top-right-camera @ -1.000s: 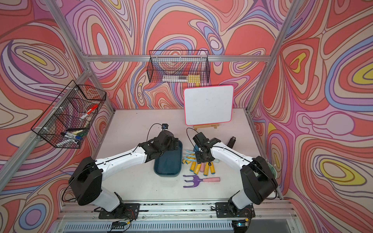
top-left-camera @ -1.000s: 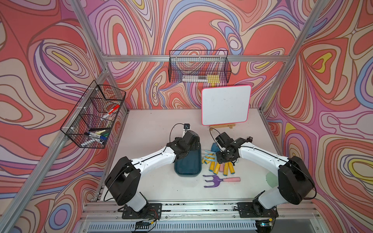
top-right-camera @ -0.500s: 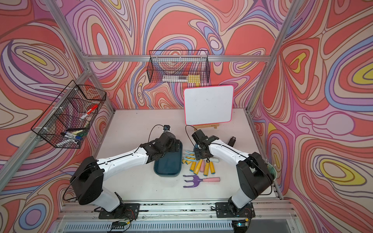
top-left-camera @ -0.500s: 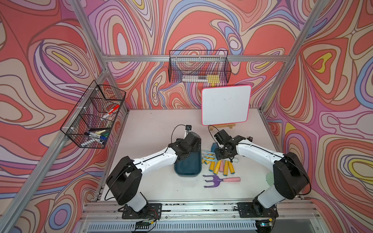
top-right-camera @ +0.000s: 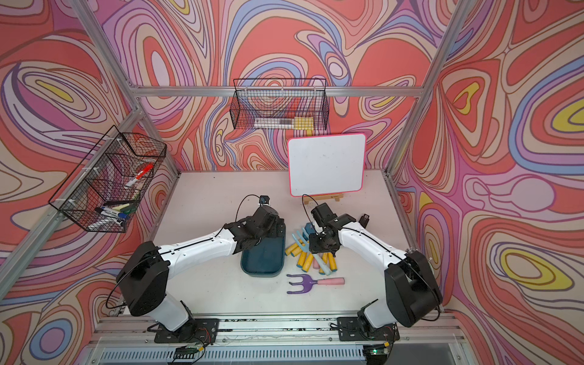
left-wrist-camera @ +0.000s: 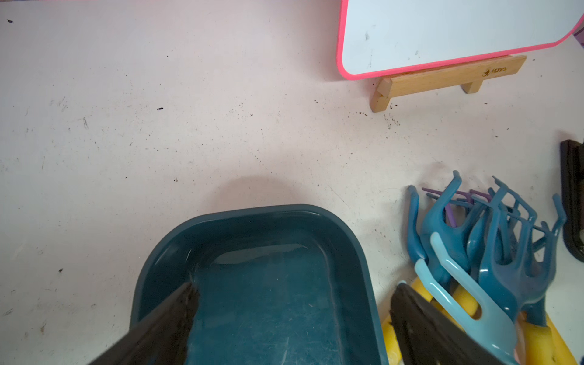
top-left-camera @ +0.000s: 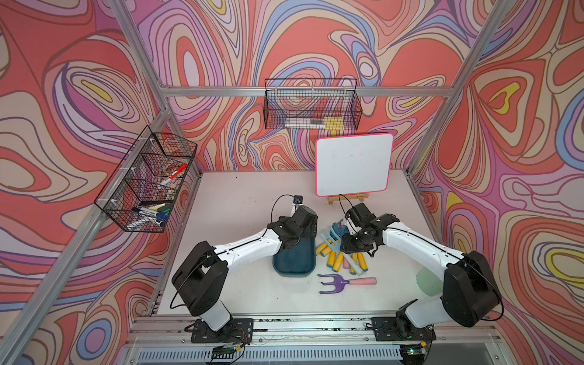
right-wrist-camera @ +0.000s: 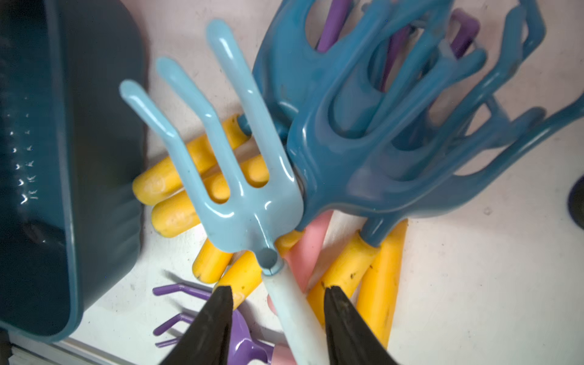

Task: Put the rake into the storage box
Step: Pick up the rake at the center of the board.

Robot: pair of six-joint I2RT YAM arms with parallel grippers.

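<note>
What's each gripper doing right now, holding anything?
Left gripper: open, straddling a wall of the storage box, holding nothing.
Right gripper: open around the light blue rake handle, not gripping it.

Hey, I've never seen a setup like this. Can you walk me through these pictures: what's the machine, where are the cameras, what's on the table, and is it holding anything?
It is a robot with two white arms, each ending in a two-fingered gripper. Both top views look down on the whole table from above. The other two pictures come from small cameras on the wrists.

On the table lie a dark teal storage box, a pile of toy rakes with yellow handles, a purple rake with a pink handle lying apart, and a small whiteboard on a wooden stand. On the walls hang wire baskets of markers.

The left gripper hangs open over the storage box. The right gripper is open, with its fingers either side of the handle of a pale blue rake, and has not yet closed. Nothing is held.
</note>
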